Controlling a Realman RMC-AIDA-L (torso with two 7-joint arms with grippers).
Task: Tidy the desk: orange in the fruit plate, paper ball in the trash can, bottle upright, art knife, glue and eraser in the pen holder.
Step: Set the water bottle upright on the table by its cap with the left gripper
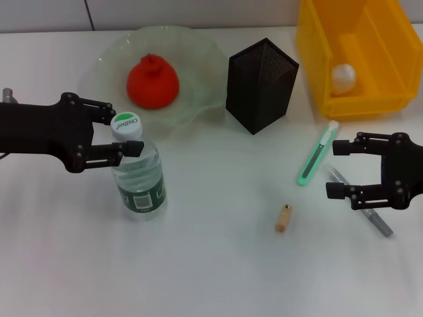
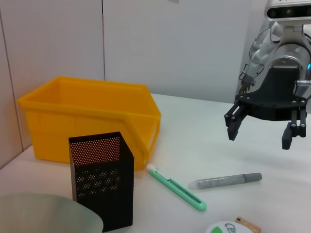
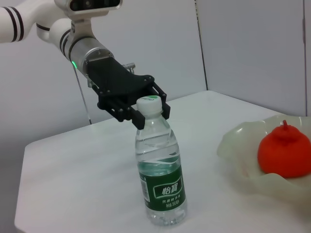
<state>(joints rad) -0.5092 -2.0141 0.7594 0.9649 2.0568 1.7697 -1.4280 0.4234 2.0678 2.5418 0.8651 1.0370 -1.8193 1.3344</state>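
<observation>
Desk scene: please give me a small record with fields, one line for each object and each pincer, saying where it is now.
orange: in the fruit plate
paper ball: inside the trash can
bottle: upright on the desk
left pincer: closed, fingers on both sides of the bottle cap
right pincer: open, above the glue
art knife: flat on the desk, beside the pen holder
glue: flat on the desk
eraser: on the desk
</observation>
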